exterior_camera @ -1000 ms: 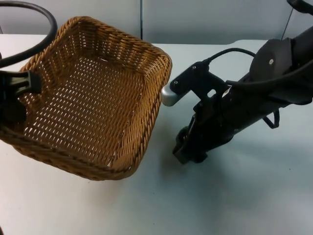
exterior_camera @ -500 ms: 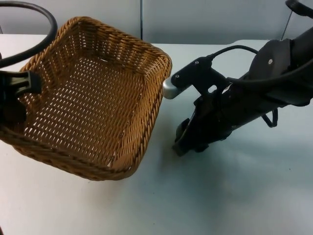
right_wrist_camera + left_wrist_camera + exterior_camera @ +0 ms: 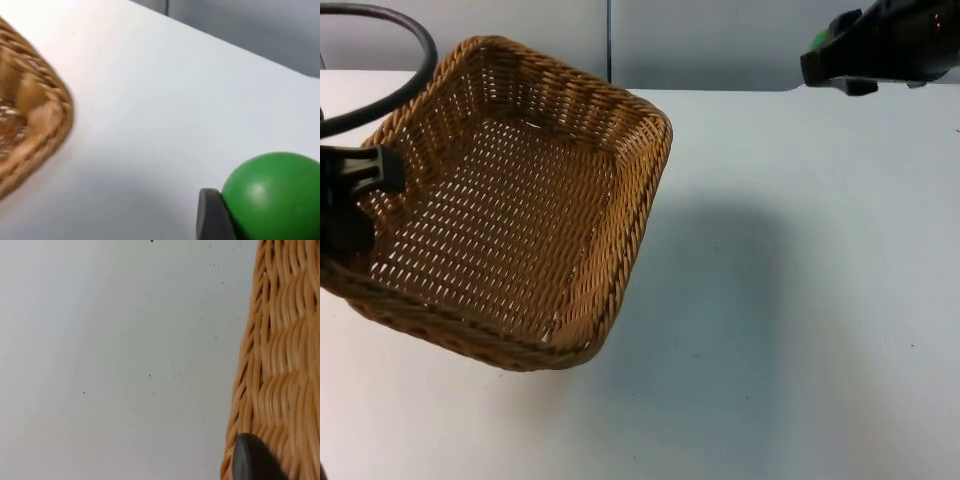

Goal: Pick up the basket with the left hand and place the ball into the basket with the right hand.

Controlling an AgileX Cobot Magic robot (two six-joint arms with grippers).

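Note:
The brown wicker basket (image 3: pixel 510 200) hangs tilted over the table's left half and casts a shadow beneath it. My left gripper (image 3: pixel 368 172) is shut on the basket's left rim. In the left wrist view one fingertip (image 3: pixel 252 460) presses against the woven wall (image 3: pixel 280 365). High at the far right, well away from the basket, my right gripper (image 3: pixel 823 52) is shut on the green ball (image 3: pixel 817 40). The right wrist view has the ball (image 3: pixel 275 195) against a black fingertip (image 3: pixel 212 215), with the basket's rim (image 3: pixel 35 130) off to the side below.
The white table top (image 3: pixel 790 300) stretches from the basket to the right edge. A grey partition wall (image 3: pixel 720 40) closes off the back.
The right arm has lifted from the table beside the basket up to the far right, and the green ball now shows in its gripper. The basket and left gripper have stayed put.

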